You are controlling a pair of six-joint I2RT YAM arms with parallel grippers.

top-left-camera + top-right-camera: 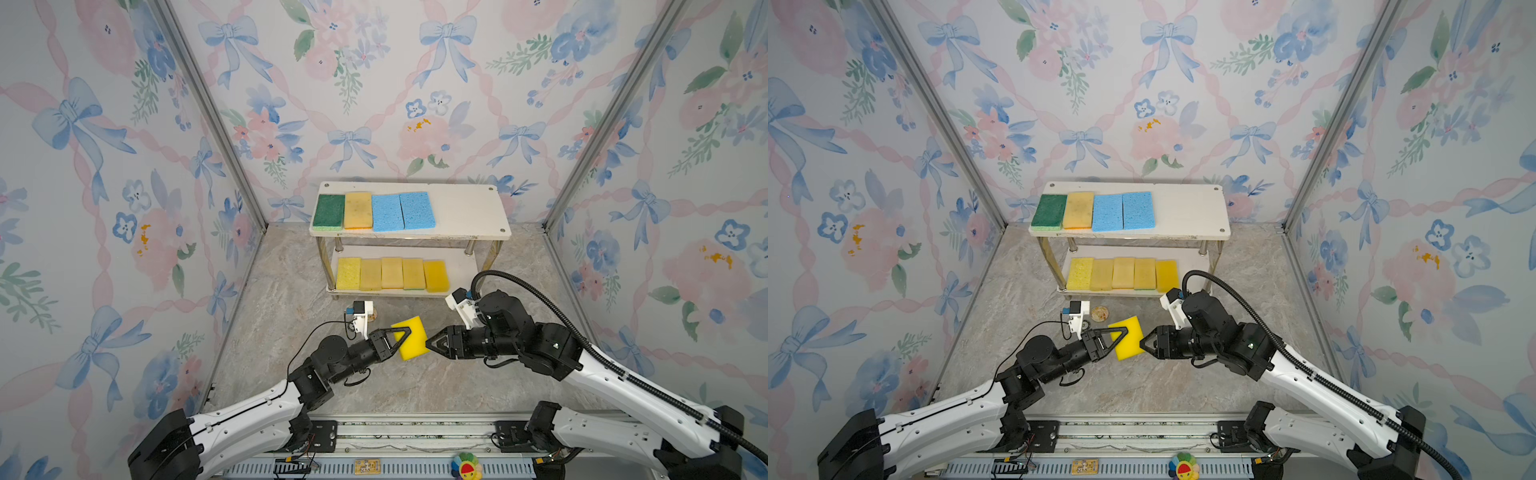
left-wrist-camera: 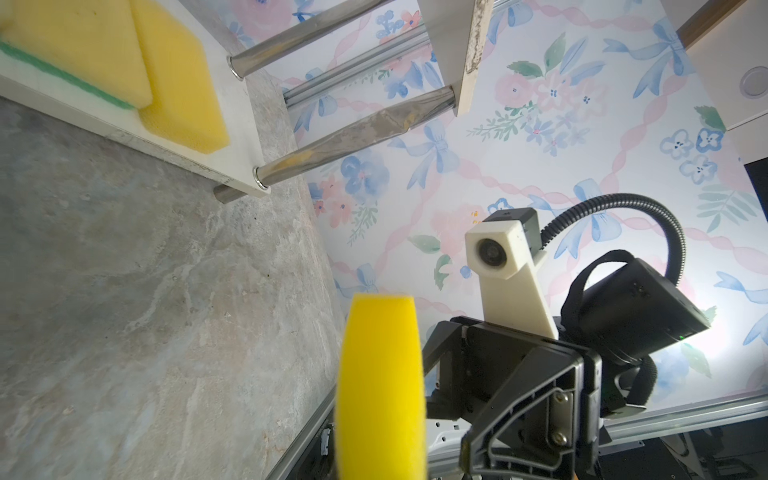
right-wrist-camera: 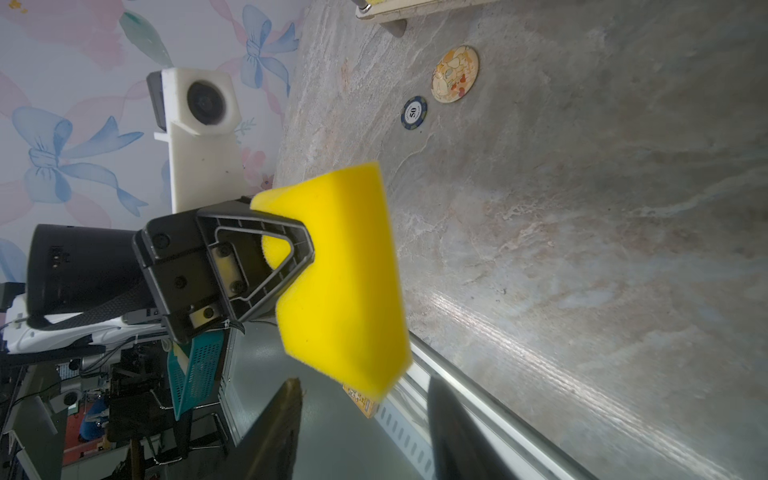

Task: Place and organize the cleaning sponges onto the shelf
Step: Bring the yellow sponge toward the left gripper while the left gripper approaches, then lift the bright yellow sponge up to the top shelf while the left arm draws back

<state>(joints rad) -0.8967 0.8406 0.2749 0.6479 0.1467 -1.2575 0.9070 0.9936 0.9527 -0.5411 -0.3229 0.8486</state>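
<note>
You see the left gripper (image 1: 405,336) clamped on a yellow sponge (image 1: 417,338), held just in front of the shelf (image 1: 465,212). The right gripper (image 1: 429,345), jaws apart, stands at that sponge's edge. Nine other sponges (image 1: 392,273) lie on the shelf: four above, five below.

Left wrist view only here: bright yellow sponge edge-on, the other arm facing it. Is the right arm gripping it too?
Observer: No. Right wrist view: the right gripper has its fingers open either side of the bright yellow sponge's corner, not closed on it.
Operator: What's on the top board? The left wrist view shows only its edge and underside.
Observer: Four sponges side by side on its left part: a dark green sponge, a pale yellow sponge, two blue sponges.
</note>
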